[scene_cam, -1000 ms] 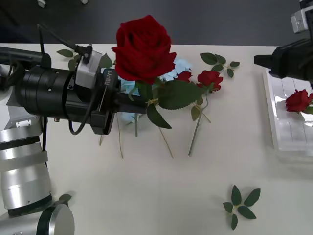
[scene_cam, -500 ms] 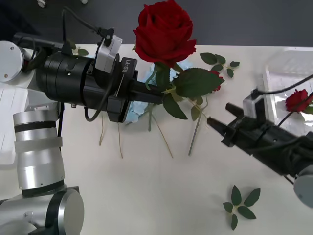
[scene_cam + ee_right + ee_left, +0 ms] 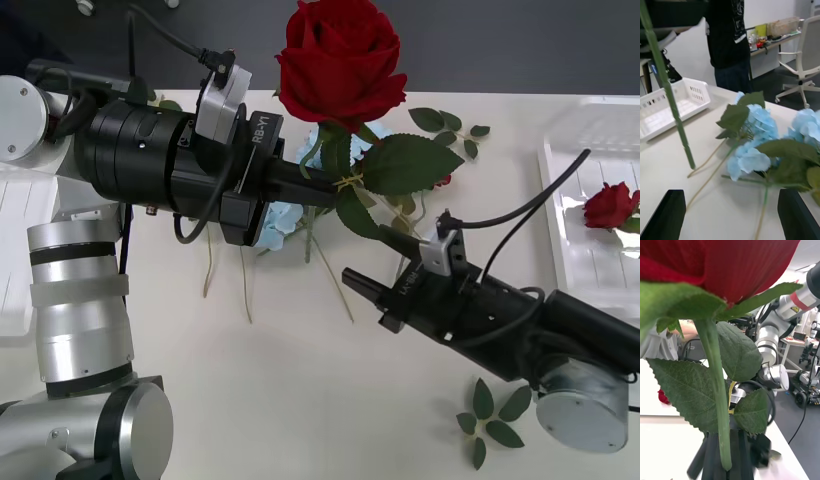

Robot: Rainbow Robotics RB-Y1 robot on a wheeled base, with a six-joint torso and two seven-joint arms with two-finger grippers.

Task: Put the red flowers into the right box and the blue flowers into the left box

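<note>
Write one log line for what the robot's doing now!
left gripper: shut on red rose, raised | right gripper: open, near rose stem | right box: one rose

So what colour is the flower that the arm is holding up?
Deep red: a rose with green leaves, held in the left gripper. The front view shows it best.

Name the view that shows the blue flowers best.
The right wrist view: the blue flowers lie close and unobstructed on the table. In the front view the left gripper and its rose cover most of them.
</note>
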